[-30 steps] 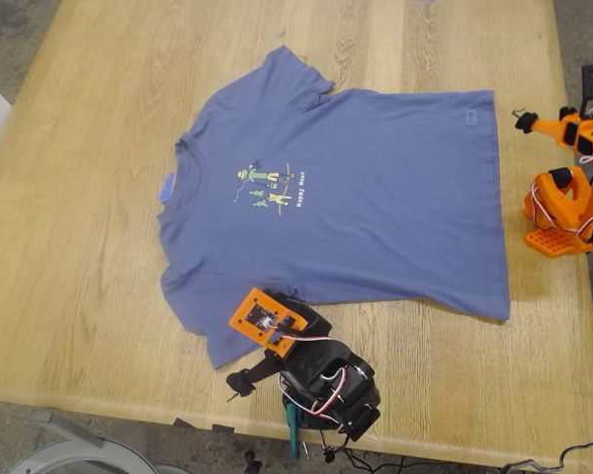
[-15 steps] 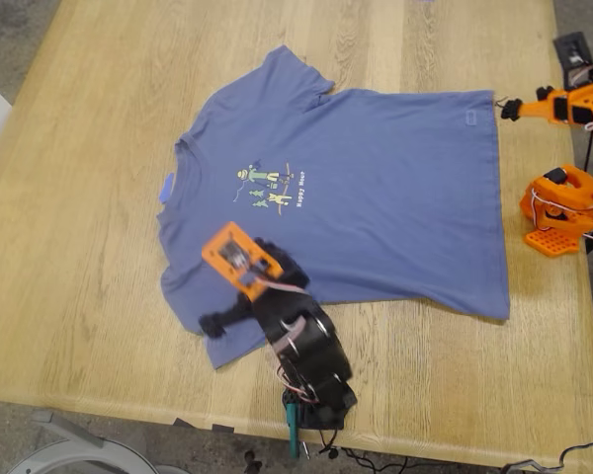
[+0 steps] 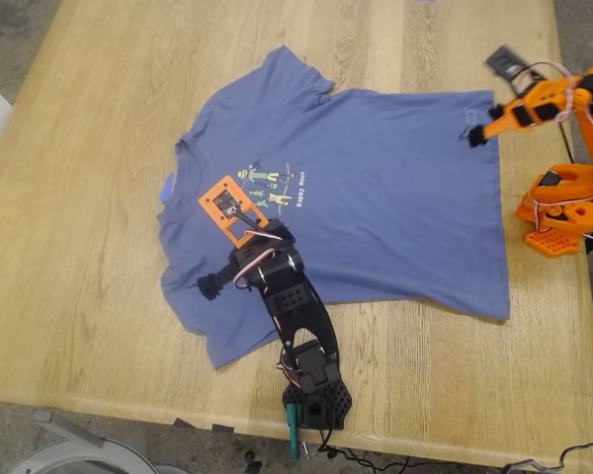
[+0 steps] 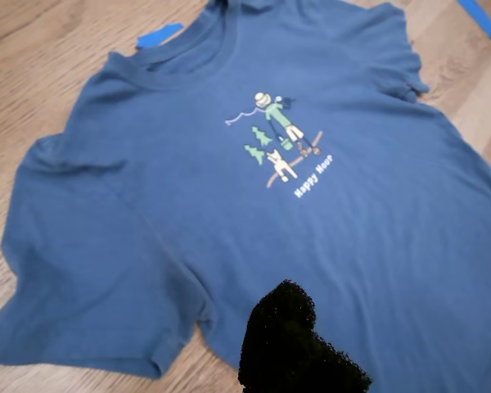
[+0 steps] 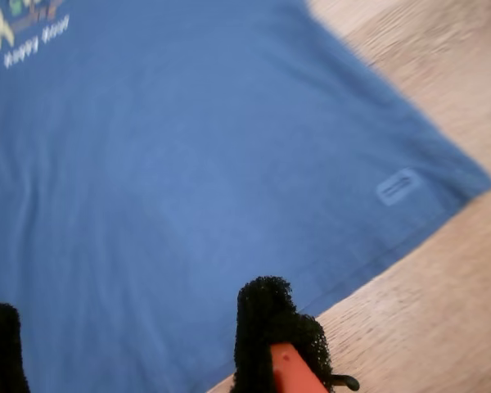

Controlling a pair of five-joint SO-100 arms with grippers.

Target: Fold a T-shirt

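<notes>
The T-shirt (image 3: 346, 197) lies flat and face up across the middle of the wooden table (image 3: 79, 296) in the exterior view, collar toward the frame's left, hem toward the right. It looks light, soft and limp, so it will sag and drag when lifted; I judge the hem corners and sleeve edges the best places to pinch, thin edges rather than the broad middle.

My first gripper (image 3: 210, 287) hangs over the lower sleeve, left of centre; I cannot tell whether its jaws are parted. My second gripper (image 5: 131, 336), at the upper right hem corner, has its 2 foam-padded fingers (image 5: 266, 315) spread apart, holding nothing.
</notes>
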